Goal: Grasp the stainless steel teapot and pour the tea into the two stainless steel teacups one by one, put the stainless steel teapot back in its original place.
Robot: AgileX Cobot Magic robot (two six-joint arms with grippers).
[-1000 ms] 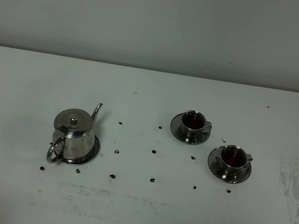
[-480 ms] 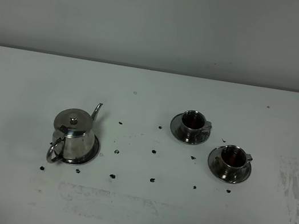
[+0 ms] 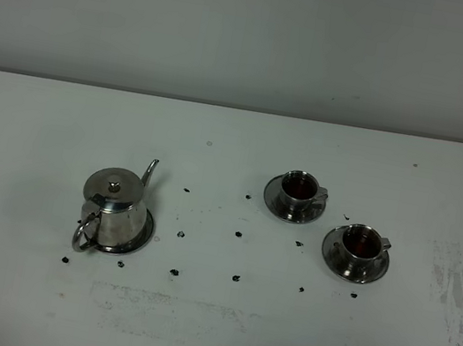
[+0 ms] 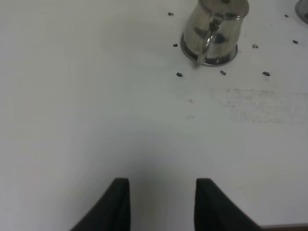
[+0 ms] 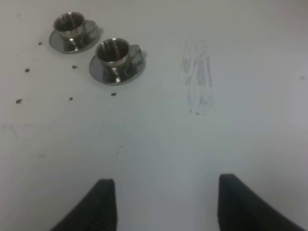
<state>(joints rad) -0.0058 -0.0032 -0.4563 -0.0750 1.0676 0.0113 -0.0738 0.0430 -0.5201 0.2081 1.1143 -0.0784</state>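
The stainless steel teapot (image 3: 115,206) stands upright on its round steel coaster (image 3: 145,233) at the left of the table, loop handle toward the front, spout toward the back. The left wrist view shows the teapot (image 4: 214,31) well ahead of my left gripper (image 4: 162,190), which is open and holds nothing. Two stainless steel teacups (image 3: 301,188) (image 3: 362,243) sit on saucers at the right, both with dark tea inside. In the right wrist view the teacups (image 5: 70,24) (image 5: 113,52) lie far ahead of my open, empty right gripper (image 5: 166,187). Neither arm appears in the exterior high view.
Small dark spots (image 3: 234,276) dot the white table (image 3: 204,329) between the teapot and the cups. A grey scuffed patch (image 3: 453,288) marks the table at the far right, and another faint smudge (image 3: 172,306) lies near the front. A pale wall rises behind the table.
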